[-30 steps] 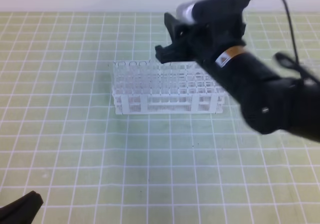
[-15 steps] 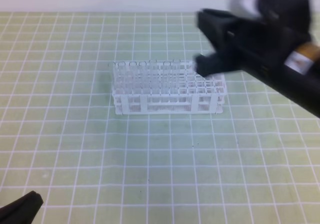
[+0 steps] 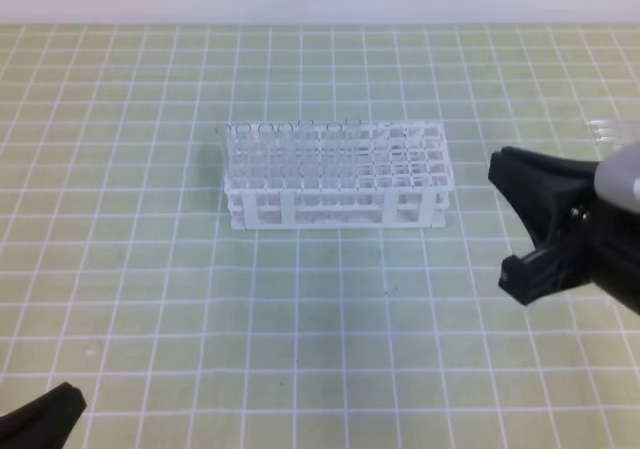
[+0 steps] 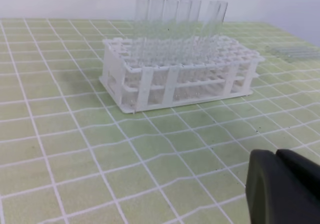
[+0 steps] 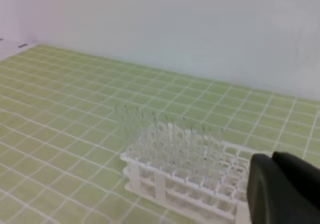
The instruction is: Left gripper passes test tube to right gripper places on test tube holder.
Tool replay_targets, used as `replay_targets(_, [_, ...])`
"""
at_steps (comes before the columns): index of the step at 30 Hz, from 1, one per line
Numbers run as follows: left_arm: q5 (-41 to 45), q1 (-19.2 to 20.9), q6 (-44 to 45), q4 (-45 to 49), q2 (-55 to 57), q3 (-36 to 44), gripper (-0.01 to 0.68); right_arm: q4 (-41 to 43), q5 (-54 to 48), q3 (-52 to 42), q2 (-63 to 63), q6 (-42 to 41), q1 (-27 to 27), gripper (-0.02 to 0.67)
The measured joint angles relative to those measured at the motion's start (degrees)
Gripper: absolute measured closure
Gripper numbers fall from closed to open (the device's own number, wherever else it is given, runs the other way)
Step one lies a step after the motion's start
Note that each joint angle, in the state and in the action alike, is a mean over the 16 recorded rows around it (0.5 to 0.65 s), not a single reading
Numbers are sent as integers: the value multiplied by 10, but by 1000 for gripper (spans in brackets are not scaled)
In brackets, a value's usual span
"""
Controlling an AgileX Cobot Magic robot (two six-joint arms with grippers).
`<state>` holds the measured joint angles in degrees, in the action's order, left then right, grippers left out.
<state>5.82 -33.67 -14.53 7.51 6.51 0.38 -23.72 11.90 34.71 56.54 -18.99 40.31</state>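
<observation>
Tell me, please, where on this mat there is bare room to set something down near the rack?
Bare mat lies in front of the test tube holder, towards the left gripper, and left of it. The right side is crowded by the right gripper; loose tubes lie at the far right.

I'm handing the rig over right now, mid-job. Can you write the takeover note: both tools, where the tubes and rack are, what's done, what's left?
Left tool: shut, empty, low at the near-left corner of the mat.
Right tool: shut, empty, to the right of the test tube holder, clear of it.
Upright tubes: a row of them stands in the holder's front holes.
Loose tubes: lying flat on the mat, far right.
Done: neither tool holds a tube.
Left: probably the loose tubes, each picked up by the left tool, passed over, then racked.
</observation>
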Motion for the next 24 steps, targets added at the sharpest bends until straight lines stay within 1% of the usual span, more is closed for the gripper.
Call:
replay_targets(8, [-1, 0, 0, 0, 0, 1, 675, -7, 56, -56, -6, -4, -4, 663])
replay_targets(13, [1, 0, 0, 0, 0, 1, 675, -8, 74, -94, -36, -9, -28, 663])
replay_targets(18, [4, 0, 0, 0, -1, -1, 675, -8, 50, -137, -110, -14, -83, 664])
replay_targets(24, [4, 0, 0, 0, 0, 2, 675, -7, -39, -187, -247, -16, -183, 664])
